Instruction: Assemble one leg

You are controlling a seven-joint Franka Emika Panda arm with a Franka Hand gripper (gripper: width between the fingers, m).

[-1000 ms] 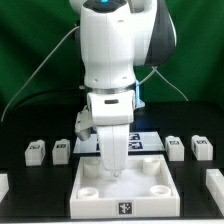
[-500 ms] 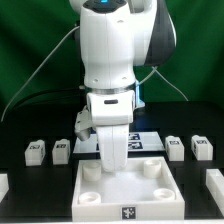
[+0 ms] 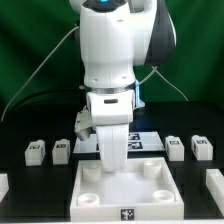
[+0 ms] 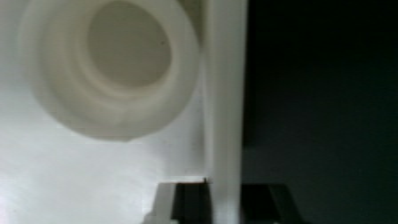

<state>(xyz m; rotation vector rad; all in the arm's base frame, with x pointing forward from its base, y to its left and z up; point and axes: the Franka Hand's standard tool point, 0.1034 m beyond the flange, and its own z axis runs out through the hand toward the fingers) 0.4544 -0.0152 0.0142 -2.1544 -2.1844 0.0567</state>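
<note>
1. Tray (image 3: 100,205): nearest you, flat on the desk (image 3: 35,180). Every corner socket in view is bare. The wrist view shows one socket (image 4: 107,70) close up, also bare.
2. Gripper (image 3: 113,160): grips the tray's far wall, near its middle. The jaws are nearly shut, with the wall held between them.
3. Legs: first leg (image 3: 61,150) and second leg (image 3: 36,151) lie at 9 o'clock of the gripper; third leg (image 3: 176,147) and fourth leg (image 3: 201,148) lie at 3 o'clock. All are on the desk, apart from the tray.
4. Marker board (image 3: 152,140): at 12 o'clock, behind the tray.

Progress: by this showing no leg is fitted, so picking, seating and fixing one are all left to you.

Change: the gripper is where it was a second ago; the legs and tray have not shifted.
</note>
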